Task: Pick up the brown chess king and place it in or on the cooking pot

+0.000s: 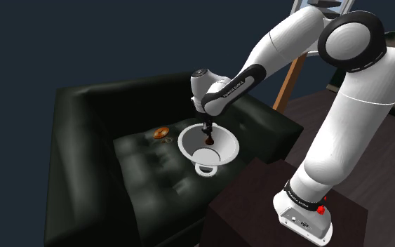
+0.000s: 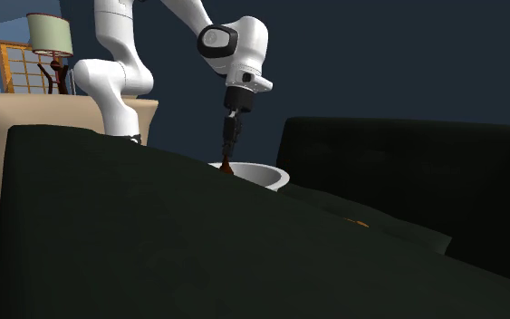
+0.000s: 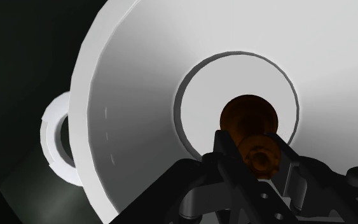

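Finding the brown king point(image 1: 208, 139) clamped between the fingers point(image 1: 205, 129) above the white pot point(image 1: 190, 150) on the dark sofa point(image 1: 139, 175) in the shoulder view, we judge the placing step in hand. The second exterior view puts its base about level with the rim. The wrist view centres it over the pot's flat bottom, walls well clear all round. Next move, in our judgement: lower slightly, then part the fingers.

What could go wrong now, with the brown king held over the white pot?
1. The chess king, clasped by the pincer over the pot floor, may topple on release.
2. The pot rests on a sofa cushion; pushing down could tilt it.
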`<move>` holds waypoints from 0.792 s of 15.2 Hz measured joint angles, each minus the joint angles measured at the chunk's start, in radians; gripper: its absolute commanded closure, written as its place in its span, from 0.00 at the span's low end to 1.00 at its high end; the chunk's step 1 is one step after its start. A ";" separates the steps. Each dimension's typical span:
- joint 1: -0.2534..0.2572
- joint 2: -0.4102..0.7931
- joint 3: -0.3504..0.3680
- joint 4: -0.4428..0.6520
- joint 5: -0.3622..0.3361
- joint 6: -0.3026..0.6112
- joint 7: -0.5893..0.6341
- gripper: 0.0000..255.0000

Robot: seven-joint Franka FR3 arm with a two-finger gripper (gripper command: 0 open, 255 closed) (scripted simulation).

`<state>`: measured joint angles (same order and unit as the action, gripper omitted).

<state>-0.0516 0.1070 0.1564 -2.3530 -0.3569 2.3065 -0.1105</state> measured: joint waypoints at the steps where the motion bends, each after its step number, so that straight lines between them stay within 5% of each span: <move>1: 0.000 0.000 0.000 0.000 0.000 0.000 0.000 0.00; 7: 0.000 0.000 0.000 0.000 0.000 0.000 0.000 0.00; 12: 0.012 -0.063 0.017 0.045 0.046 -0.105 -0.028 0.00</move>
<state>-0.0394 0.0443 0.1736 -2.3077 -0.3113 2.2019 -0.1384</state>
